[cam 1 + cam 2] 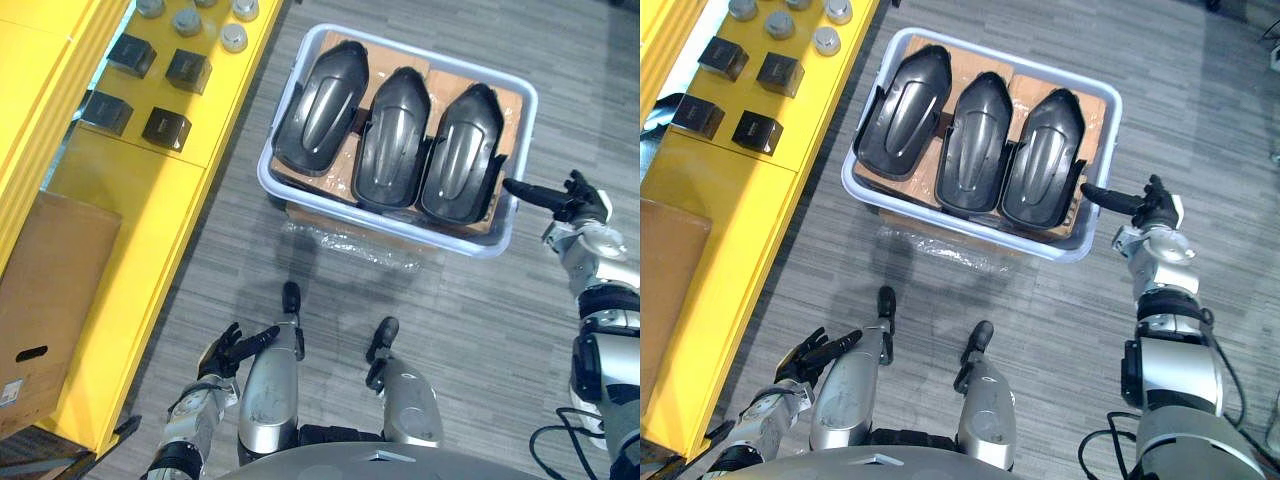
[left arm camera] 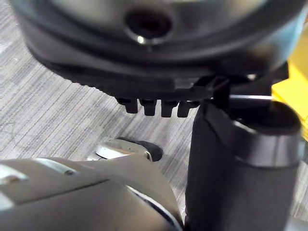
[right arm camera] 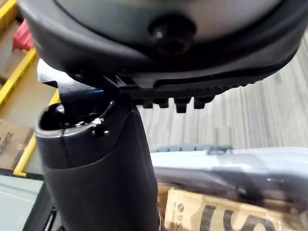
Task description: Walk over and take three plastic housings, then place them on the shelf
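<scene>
Three black plastic housings lie side by side on cardboard in a pale bin (image 1: 430, 60) on the floor: the left one (image 1: 322, 100), the middle one (image 1: 392, 135) and the right one (image 1: 462, 150). My right hand (image 1: 575, 205) hovers at the bin's right rim, open, with its thumb pointing at the right housing and holding nothing. The right wrist view shows the bin's rim (image 3: 216, 163) just past the thumb (image 3: 101, 168). Down at the lower left, my left hand (image 1: 232, 350) hangs open and empty above the floor, beside the yellow shelf (image 1: 150, 200).
On the yellow shelf at the left sit several small black boxes (image 1: 188, 70) and grey round caps (image 1: 187, 20). A brown cardboard box (image 1: 45, 300) stands at its near end. Grey plank floor (image 1: 480, 330) lies open around the bin.
</scene>
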### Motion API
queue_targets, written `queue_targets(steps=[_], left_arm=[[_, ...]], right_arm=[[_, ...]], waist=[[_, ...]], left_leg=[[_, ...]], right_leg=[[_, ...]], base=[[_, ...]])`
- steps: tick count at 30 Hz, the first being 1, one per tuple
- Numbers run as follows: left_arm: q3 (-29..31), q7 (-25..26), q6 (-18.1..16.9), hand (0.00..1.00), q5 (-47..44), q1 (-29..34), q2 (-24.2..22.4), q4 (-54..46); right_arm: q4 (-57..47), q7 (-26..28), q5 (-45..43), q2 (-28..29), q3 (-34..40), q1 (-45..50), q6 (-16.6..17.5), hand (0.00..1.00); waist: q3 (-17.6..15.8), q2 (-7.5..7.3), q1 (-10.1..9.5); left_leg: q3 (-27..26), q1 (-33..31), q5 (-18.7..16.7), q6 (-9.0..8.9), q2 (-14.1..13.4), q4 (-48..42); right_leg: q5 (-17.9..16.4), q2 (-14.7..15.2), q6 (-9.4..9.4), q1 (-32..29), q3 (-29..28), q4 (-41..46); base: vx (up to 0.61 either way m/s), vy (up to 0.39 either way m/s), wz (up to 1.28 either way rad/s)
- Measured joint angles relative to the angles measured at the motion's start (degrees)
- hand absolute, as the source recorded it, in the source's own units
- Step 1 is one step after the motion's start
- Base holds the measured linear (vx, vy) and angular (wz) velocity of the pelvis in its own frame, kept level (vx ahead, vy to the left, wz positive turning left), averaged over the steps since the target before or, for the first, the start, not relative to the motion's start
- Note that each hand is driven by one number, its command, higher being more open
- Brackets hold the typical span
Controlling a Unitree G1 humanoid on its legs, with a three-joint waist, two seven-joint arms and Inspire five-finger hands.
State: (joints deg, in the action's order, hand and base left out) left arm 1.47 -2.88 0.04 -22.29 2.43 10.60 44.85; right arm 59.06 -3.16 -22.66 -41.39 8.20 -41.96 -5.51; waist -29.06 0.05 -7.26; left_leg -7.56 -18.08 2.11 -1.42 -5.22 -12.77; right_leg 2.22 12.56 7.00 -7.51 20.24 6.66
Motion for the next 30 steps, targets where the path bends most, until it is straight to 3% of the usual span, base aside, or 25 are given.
queue_targets(steps=[10, 13, 14, 25, 30], left_arm=[[-1.75, -1.56, -3.41, 1.0, -2.78, -0.42, -1.11, 0.12], [-2.98, -1.91, -3.65, 1.0, -2.84, -1.32, -1.16, 0.13], [-2.95, -2.13, -3.66, 1.0, -2.85, -1.39, -1.25, 0.13], [-2.54, -2.66, -4.06, 1.0, -2.84, -1.4, -1.11, 0.53], [-2.55, -3.53, -4.04, 1.0, -4.85, -1.39, -1.1, 1.18]], right_arm=[[4.82, 0.38, 4.32, -4.24, -7.47, -10.51, -1.44, 1.0], [5.2, 0.42, 4.41, -5.07, -7.96, -11.18, -1.51, 1.0], [5.25, 0.53, 4.42, -5.07, -8.32, -11.18, -1.71, 0.0], [7.74, 2.72, 12.44, -6.76, -9.45, -11.25, -4.27, 0.0], [9.11, 2.7, 13.32, -6.89, -8.32, -11.71, -8.61, 0.0]], waist=[[-0.7, 1.75, -0.74], [-0.95, 2.53, -1.86], [-0.95, 2.54, -2.19], [-0.97, 2.6, -1.91], [-0.97, 2.58, -1.87]], left_leg=[[3.15, -4.82, 0.84, 0.43, 1.25, -0.48], [4.12, -5.79, 0.89, 0.5, 1.72, -1.0], [4.22, -5.92, 0.94, 0.5, 1.76, -1.03], [5.06, -6.53, 1.04, 0.41, 1.55, -2.1], [4.99, -6.0, 1.32, 0.36, 1.44, -2.06]], right_leg=[[-2.22, 1.42, -0.24, -4.53, 2.48, 4.62], [-3.59, 2.19, -0.26, -5.58, 3.18, 6.98], [-3.83, 2.29, -0.33, -5.85, 3.2, 7.51], [-4.95, 2.24, -0.68, -6.24, 3.28, 9.39], [-4.97, 2.13, -0.77, -5.74, 3.22, 9.39]], base=[[-0.01, 0.01, 0.17], [-0.02, 0.004, 0.19], [-0.01, -0.005, 0.13], [0.0, -0.001, 0.02], [0.0, 0.0, 0.0]])
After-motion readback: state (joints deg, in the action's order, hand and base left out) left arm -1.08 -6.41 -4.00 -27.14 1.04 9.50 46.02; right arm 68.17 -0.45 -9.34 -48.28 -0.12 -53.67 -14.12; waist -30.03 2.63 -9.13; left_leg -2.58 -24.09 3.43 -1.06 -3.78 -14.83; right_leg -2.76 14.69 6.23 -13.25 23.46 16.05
